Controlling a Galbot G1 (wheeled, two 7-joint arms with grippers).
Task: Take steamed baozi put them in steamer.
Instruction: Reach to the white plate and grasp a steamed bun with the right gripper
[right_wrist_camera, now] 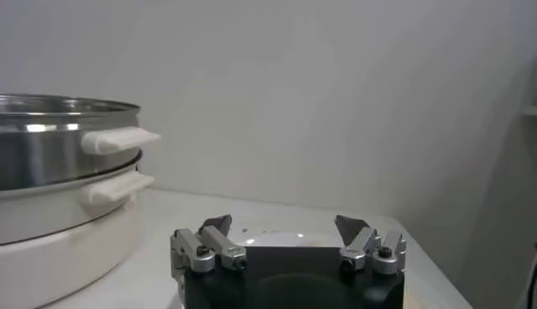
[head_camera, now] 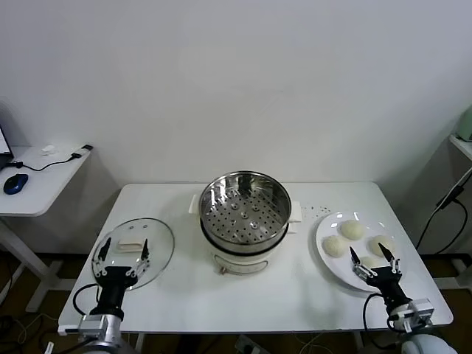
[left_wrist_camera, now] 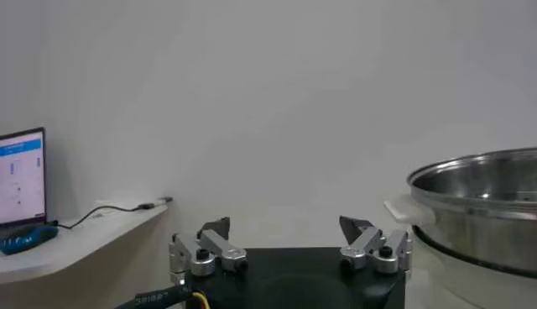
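The steamed baozi [head_camera: 352, 229] sit on a white plate [head_camera: 330, 264] just to the right of the steamer [head_camera: 245, 220], and I can make out four of them in the head view, cream-white and spread around the plate, one partly hidden behind my right gripper. The steamer stands in the middle of the white table [head_camera: 243, 295], a shiny steel pot on a white base, its perforated tray [head_camera: 243, 217] bare and its lid off. My right gripper [head_camera: 375, 259] hovers over the near edge of the plate, on the steamer's right, with its fingers spread wide and nothing between them; the nearest bun lies just beyond its tips, though I cannot tell whether anything touches. From my right wrist view the steamer [right_wrist_camera: 59, 176] rises alongside with its white side handles one above the other, and my fingers [right_wrist_camera: 215, 225] stand apart and empty there too. To the steamer's left lies the round glass lid [head_camera: 140, 247], flat on the table, and my left gripper [head_camera: 124, 251] hangs over its near rim, equally wide open and holding nothing. My left wrist view shows the steamer's rim [left_wrist_camera: 482, 172] off to one side. Well left of the steamer, a separate side desk [head_camera: 37, 184] carries a blue mouse [head_camera: 15, 183].
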